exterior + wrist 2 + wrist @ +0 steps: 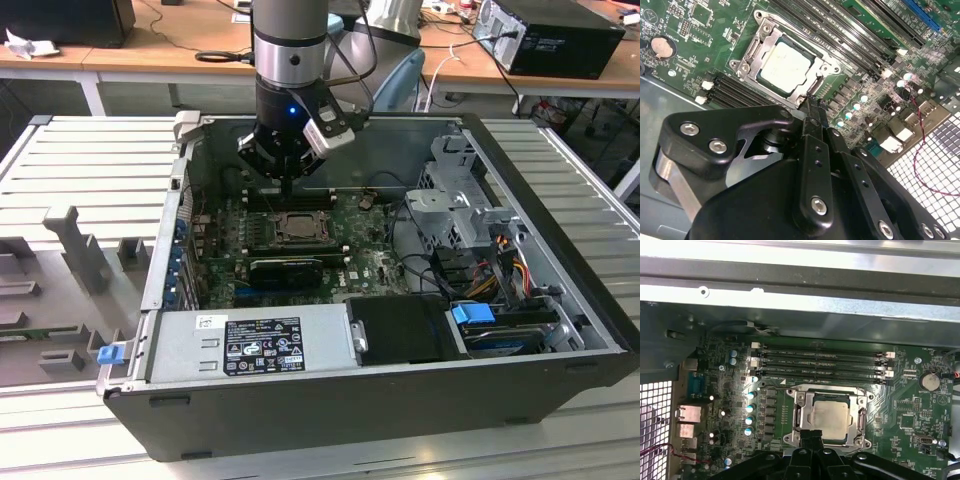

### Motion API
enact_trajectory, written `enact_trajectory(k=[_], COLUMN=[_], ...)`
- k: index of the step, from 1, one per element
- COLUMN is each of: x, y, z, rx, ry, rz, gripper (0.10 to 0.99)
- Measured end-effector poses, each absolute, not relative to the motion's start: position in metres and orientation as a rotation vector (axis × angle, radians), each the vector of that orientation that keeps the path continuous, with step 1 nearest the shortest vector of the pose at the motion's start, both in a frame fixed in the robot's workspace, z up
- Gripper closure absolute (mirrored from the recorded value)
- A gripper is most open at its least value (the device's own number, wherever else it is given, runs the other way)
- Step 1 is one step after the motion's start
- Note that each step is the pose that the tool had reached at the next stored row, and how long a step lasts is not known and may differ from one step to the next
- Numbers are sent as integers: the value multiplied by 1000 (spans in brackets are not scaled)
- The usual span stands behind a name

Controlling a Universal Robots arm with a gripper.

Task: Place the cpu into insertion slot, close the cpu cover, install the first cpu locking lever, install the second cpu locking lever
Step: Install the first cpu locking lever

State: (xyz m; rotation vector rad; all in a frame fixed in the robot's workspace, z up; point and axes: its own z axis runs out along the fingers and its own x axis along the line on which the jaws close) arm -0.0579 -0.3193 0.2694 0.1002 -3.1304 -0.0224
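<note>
Lever stage of the CPU installation. The cpu (pixel 786 66) lies flat in the insertion slot (pixel 866 396), its pale top showing through the window of the cpu cover (pixel 751 54), which lies down over it. The gripper (pixel 812 107) hangs low inside the open computer case (pixel 350 410). Its jaws are clenched tip to tip with nothing seen between them, and the tip is at the socket's edge, just beside the cover frame. Placing and covering appear done. Whether either locking lever is hooked cannot be told. By judgement, the step in hand calls for a narrow, firm press on a thin wire lever close to the socket rim, without touching the chip. The case rests on a ridged metal surface (pixel 90 160) and holds the green motherboard (pixel 370 255), a power supply (pixel 250 345) and a drive cage (pixel 455 200). Four black memory slots (pixel 820 362) lie beside the socket.
</note>
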Motion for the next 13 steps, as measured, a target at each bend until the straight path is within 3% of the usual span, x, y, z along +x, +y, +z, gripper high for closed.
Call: enact_trajectory(k=[13], x=[-68], y=[-319], z=[269], rx=[104], ry=[-3131], rz=[-22], gripper=[980])
